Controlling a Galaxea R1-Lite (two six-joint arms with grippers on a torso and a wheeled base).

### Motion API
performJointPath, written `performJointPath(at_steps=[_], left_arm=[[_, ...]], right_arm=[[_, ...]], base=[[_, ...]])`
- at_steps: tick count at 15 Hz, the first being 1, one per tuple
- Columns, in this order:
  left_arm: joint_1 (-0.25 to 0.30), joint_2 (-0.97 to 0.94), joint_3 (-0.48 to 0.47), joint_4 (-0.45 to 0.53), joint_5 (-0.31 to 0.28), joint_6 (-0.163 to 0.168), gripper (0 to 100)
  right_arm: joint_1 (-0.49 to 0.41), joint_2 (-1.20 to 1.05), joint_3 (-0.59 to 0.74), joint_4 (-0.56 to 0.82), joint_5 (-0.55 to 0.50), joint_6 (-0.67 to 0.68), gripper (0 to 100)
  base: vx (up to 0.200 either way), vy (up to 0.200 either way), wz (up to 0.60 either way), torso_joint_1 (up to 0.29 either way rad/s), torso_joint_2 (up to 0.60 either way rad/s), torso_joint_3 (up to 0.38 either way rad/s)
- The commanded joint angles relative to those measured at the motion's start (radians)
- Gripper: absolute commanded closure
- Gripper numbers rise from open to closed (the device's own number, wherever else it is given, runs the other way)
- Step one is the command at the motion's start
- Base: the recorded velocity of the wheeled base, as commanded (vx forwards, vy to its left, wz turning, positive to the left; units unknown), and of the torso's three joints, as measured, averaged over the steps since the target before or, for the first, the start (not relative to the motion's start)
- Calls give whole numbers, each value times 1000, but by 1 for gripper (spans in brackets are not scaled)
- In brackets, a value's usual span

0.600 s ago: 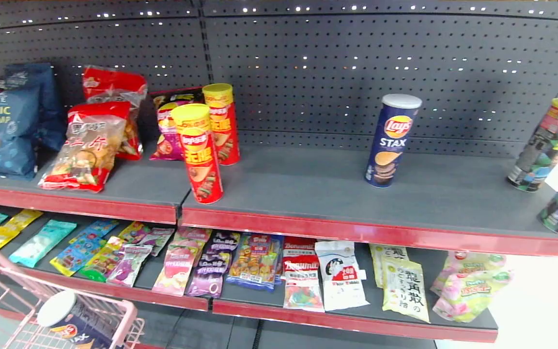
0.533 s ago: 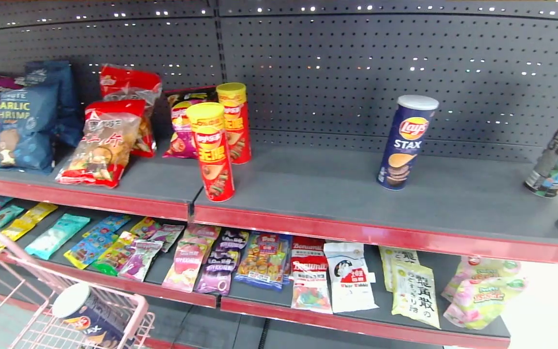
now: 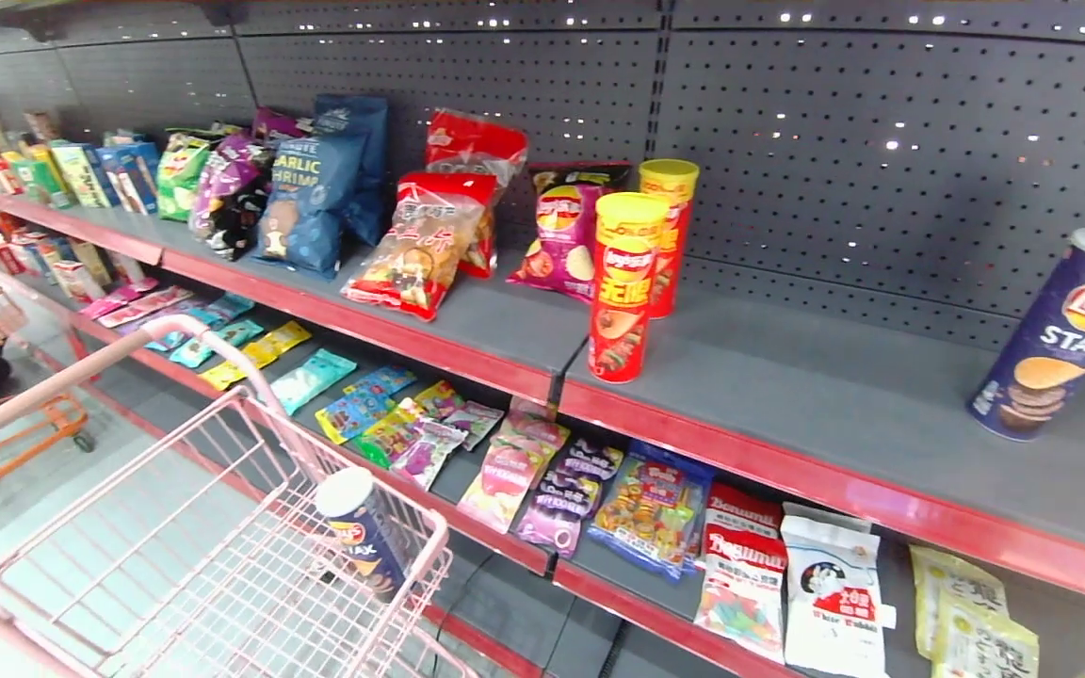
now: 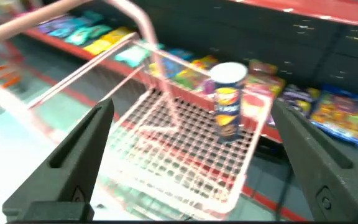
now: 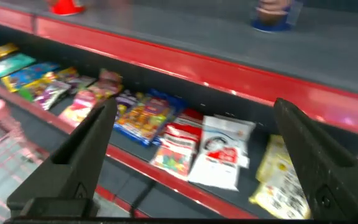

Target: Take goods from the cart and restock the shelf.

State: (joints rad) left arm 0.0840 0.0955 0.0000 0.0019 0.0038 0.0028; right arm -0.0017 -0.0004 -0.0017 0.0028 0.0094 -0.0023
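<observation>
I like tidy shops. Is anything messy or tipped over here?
Nothing is spilled or broken. The front red snack bag lies slumped, not upright, and one blue can stands alone on a bare stretch of the upper shelf.

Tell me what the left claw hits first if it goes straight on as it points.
Probably the blue chip can standing in the pink cart, just off centre ahead of the left claw; depth is unclear, so the cart's mesh might come first.
</observation>
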Motion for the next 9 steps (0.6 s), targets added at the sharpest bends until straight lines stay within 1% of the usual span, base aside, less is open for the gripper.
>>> performJointPath(at_steps=[1, 6, 9], left_arm=[[0, 1, 0, 0, 1, 0, 0], [0, 1, 0, 0, 1, -1, 0], [0, 1, 0, 0, 1, -1, 0]], right_arm=[[0, 0, 0, 0, 0, -1, 0], [0, 0, 0, 0, 0, 1, 0], [0, 0, 0, 0, 0, 1, 0]], base=[[0, 0, 0, 0, 0, 0], [0, 0, 0, 0, 0, 0], [0, 0, 0, -115, 313, 168]])
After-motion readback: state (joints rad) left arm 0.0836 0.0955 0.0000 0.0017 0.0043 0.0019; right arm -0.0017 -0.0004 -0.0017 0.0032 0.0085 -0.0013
